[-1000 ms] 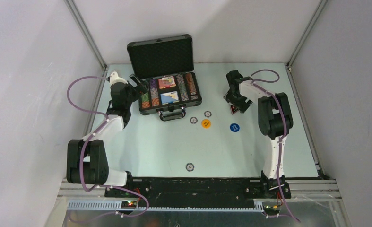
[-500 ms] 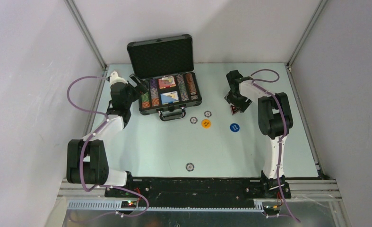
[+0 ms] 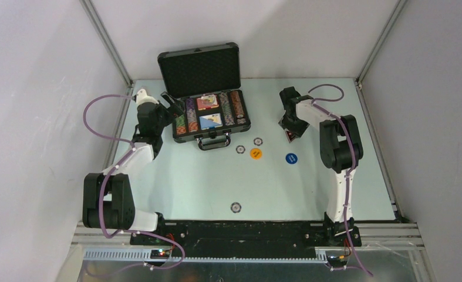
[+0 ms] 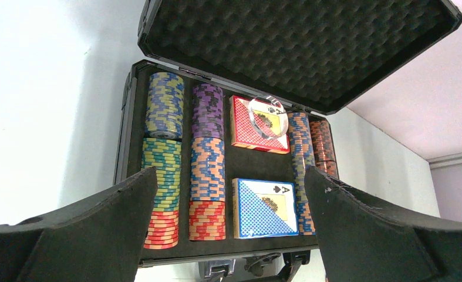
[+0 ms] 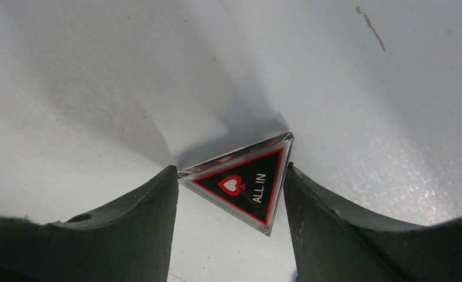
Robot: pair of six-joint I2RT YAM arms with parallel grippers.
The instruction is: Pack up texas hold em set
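Pale, smooth tabletop [image 3: 187,182] between plain white walls. One black hard case [image 3: 200,70] stands at the far middle, its egg-crate foam lid raised. It holds striped chip rows [image 4: 208,170], a red deck [image 4: 246,126] and a blue deck [image 4: 263,207]. Five round discs lie loose in front of the case: an orange disc [image 3: 255,153], a blue disc [image 3: 291,158] and three pale discs [image 3: 240,149]. The left claw [image 4: 229,176] gapes wide and empty beside the case. The right claw [image 5: 229,171] touches both sides of a glossy black triangular marker [image 5: 243,185].
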